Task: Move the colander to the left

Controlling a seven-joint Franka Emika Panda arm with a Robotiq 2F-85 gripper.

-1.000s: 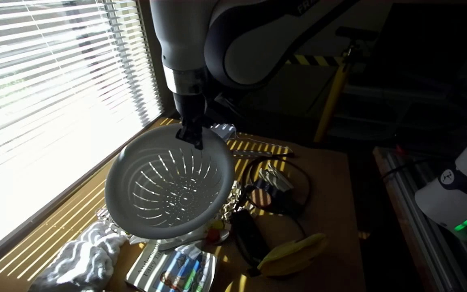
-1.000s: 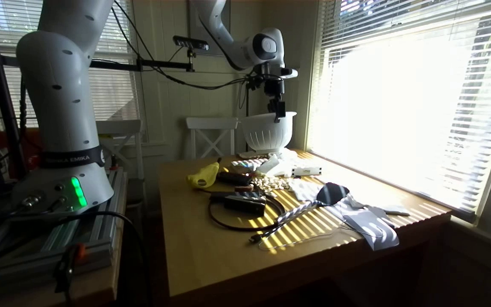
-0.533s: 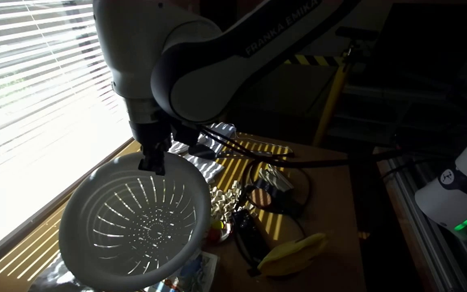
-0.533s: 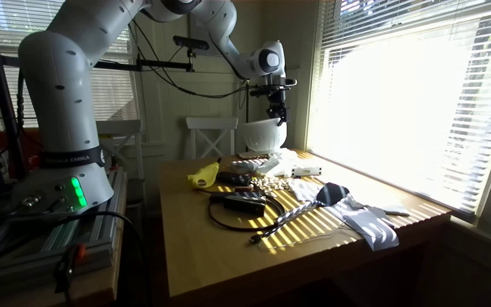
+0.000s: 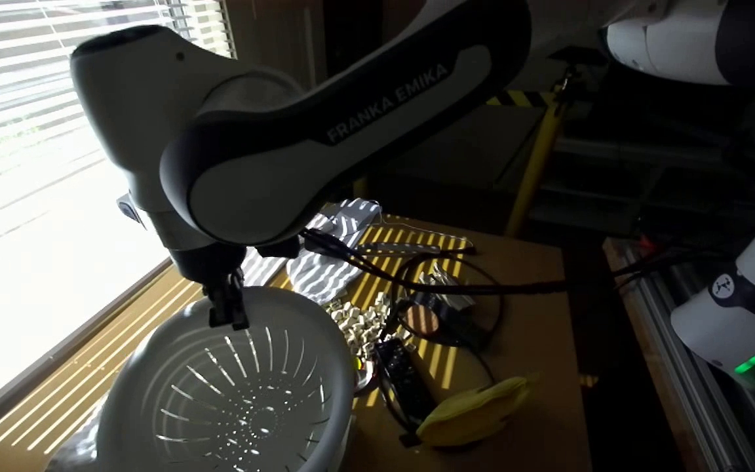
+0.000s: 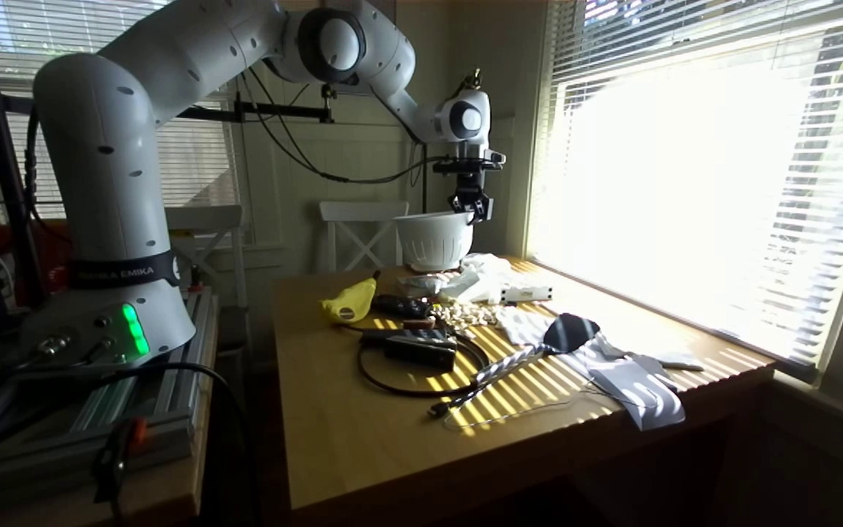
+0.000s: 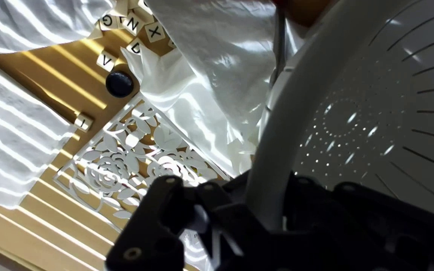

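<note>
The large white colander (image 5: 305, 406) is tilted or seen from above with its open side up, at the bottom left of an exterior view. It also shows at the far end of the table in an exterior view (image 6: 432, 240). My gripper points down at its rim, in an exterior view (image 5: 228, 321) and in an exterior view (image 6: 474, 214). In the wrist view, the fingers (image 7: 268, 195) stand on both sides of the colander's rim (image 7: 288, 124), shut on it. The fingertips are dark and partly hidden. I cannot tell whether the colander's base touches what lies below.
Letter tiles (image 5: 364, 324), a yellow item (image 5: 476, 413), a black cabled box (image 6: 418, 350), a dark-headed utensil (image 6: 571, 333) and white cloth (image 6: 637, 391) lie on the table. A patterned white plate (image 7: 126, 165) and plastic bag (image 7: 217, 67) lie beside the colander. A window (image 6: 685, 205) borders the table.
My gripper has carried the colander down and to the left in both exterior views, held by its rim. The cloths and tiles behind it show more now.
</note>
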